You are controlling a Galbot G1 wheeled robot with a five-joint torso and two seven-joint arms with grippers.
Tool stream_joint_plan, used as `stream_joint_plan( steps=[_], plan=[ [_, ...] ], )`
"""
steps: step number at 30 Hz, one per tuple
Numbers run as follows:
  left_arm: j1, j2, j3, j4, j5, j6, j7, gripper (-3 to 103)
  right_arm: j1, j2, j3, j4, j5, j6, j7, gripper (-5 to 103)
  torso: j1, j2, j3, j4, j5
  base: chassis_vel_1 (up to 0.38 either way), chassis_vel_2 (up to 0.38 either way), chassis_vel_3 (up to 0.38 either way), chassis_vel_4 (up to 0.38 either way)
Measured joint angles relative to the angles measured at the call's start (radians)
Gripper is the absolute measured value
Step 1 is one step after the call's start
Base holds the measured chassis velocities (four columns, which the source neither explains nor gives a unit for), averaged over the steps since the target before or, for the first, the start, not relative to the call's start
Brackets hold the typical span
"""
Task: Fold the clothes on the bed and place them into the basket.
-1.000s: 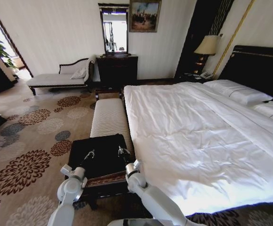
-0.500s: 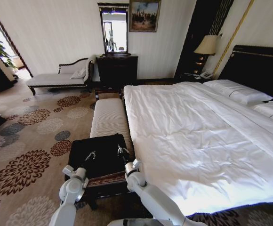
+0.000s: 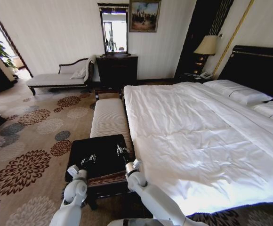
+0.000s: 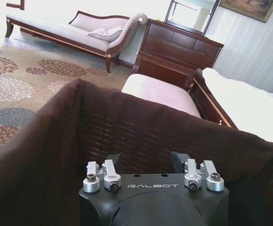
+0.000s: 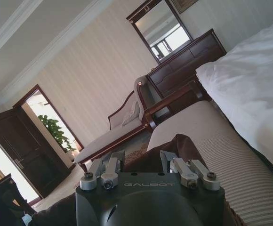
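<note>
Both grippers over the basket, bed bare.

Large white-duvet bed [image 3: 197, 127] with black gold-trimmed headboard: no shirt on it. Rectangular dark brown woven wicker basket [image 3: 75, 165] stands at the bed's foot, on the near end of the cream striped bench [image 3: 109, 117]; its inside reads uniformly black, so I judge the black T-shirt is in there but can't separate it. Left gripper [image 3: 87, 160] and right gripper [image 3: 122, 151] hang over the basket, fingers spread, holding nothing.

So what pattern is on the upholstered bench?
Fine cream stripes on the upholstered bench, best in the head view.
</note>
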Motion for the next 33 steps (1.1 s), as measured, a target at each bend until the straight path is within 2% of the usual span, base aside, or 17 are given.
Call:
stream_joint_plan(
  steps=[2, 5, 10, 11, 13, 14, 15, 16, 20, 21, 22, 24, 26, 27, 29, 31, 33],
  plan=[
    [0.006, 0.010, -0.013, -0.024, -0.028, 0.002, -0.001, 72, -0.006, -0.011, -0.001, 0.008, -0.009, -0.001, 0.004, 54, 0.000, 0.000, 0.000, -0.0003, 0.0000, 0.000, 0.000, 0.000, 0.000],
    [0.013, 0.015, -0.024, -0.053, -0.061, 0.011, -0.005, 78, -0.011, -0.018, 0.001, 0.021, -0.014, -0.003, 0.010, 59, 0.000, 0.000, 0.000, -0.0002, 0.0000, 0.000, 0.000, 0.000, 0.000],
    [0.050, 0.034, -0.077, -0.175, -0.124, 0.021, -0.029, 97, -0.038, -0.062, 0.058, 0.137, -0.019, -0.014, 0.039, 82, 0.000, 0.000, 0.000, 0.0000, 0.0000, 0.000, 0.000, 0.000, 0.000],
    [0.061, 0.043, -0.091, -0.201, -0.115, 0.019, -0.042, 99, -0.049, -0.075, 0.078, 0.173, -0.024, -0.016, 0.044, 86, 0.000, 0.000, 0.000, -0.0003, 0.0002, 0.000, 0.000, 0.000, 0.000],
    [0.063, 0.045, -0.095, -0.205, -0.111, 0.018, -0.044, 99, -0.052, -0.081, 0.084, 0.184, -0.026, -0.016, 0.046, 86, 0.000, 0.000, 0.000, -0.0003, 0.0002, 0.000, 0.000, 0.000, 0.000],
    [0.082, 0.058, -0.118, -0.229, -0.074, 0.008, -0.056, 100, -0.070, -0.106, 0.115, 0.231, -0.043, -0.016, 0.059, 86, 0.000, 0.000, 0.000, -0.0002, 0.0002, 0.000, 0.000, 0.000, 0.000],
    [0.111, 0.072, -0.144, -0.256, -0.014, -0.006, -0.062, 100, -0.098, -0.134, 0.155, 0.281, -0.077, -0.020, 0.077, 96, 0.000, 0.000, 0.000, -0.0001, -0.0001, 0.000, 0.000, 0.000, 0.000],
    [0.111, 0.072, -0.144, -0.256, -0.014, -0.006, -0.062, 100, -0.098, -0.134, 0.155, 0.281, -0.077, -0.020, 0.077, 96, 0.000, 0.000, 0.000, -0.0001, -0.0001, 0.000, 0.000, 0.000, 0.000],
    [0.262, 0.084, -0.173, -0.351, 0.124, -0.143, -0.077, 100, -0.239, -0.202, 0.301, 0.398, -0.253, -0.036, 0.148, 100, 0.000, 0.000, 0.000, -0.0002, 0.0000, 0.000, 0.000, 0.000, 0.000],
    [0.309, 0.073, -0.173, -0.380, 0.160, -0.188, -0.071, 100, -0.280, -0.204, 0.340, 0.419, -0.295, -0.039, 0.158, 100, 0.000, 0.000, 0.000, 0.0000, 0.0003, 0.000, 0.000, 0.000, 0.000],
    [0.309, 0.073, -0.173, -0.380, 0.160, -0.188, -0.071, 100, -0.280, -0.204, 0.340, 0.419, -0.295, -0.039, 0.158, 100, 0.000, 0.000, 0.000, 0.0000, 0.0003, 0.000, 0.000, 0.000, 0.000],
    [0.412, 0.038, -0.177, -0.439, 0.273, -0.288, -0.054, 100, -0.414, -0.196, 0.470, 0.501, -0.422, -0.056, 0.195, 100, 0.000, 0.000, 0.000, -0.0001, 0.0005, 0.000, 0.000, 0.000, 0.000],
    [0.434, 0.028, -0.178, -0.453, 0.298, -0.306, -0.052, 100, -0.444, -0.192, 0.500, 0.524, -0.453, -0.064, 0.204, 100, 0.000, 0.000, 0.000, -0.0002, 0.0005, 0.000, 0.000, 0.000, 0.000],
    [0.491, 0.000, -0.179, -0.494, 0.347, -0.344, -0.041, 100, -0.521, -0.181, 0.579, 0.588, -0.537, -0.080, 0.226, 100, 0.000, 0.000, 0.000, -0.0005, 0.0003, 0.000, 0.000, 0.000, 0.000],
    [0.510, -0.011, -0.179, -0.505, 0.359, -0.357, -0.038, 100, -0.539, -0.177, 0.596, 0.604, -0.556, -0.082, 0.230, 100, 0.000, 0.000, 0.000, -0.0004, 0.0002, 0.000, 0.000, 0.000, 0.000],
    [0.595, -0.063, -0.164, -0.578, 0.405, -0.416, -0.015, 100, -0.640, -0.151, 0.692, 0.705, -0.660, -0.087, 0.256, 100, 0.000, 0.000, 0.000, -0.0003, 0.0004, 0.000, 0.000, 0.000, 0.000],
    [0.609, -0.075, -0.160, -0.596, 0.419, -0.424, -0.014, 100, -0.658, -0.146, 0.716, 0.734, -0.682, -0.087, 0.257, 100, 0.000, 0.000, 0.000, -0.0002, 0.0003, 0.000, 0.000, 0.000, 0.000]
  ],
)
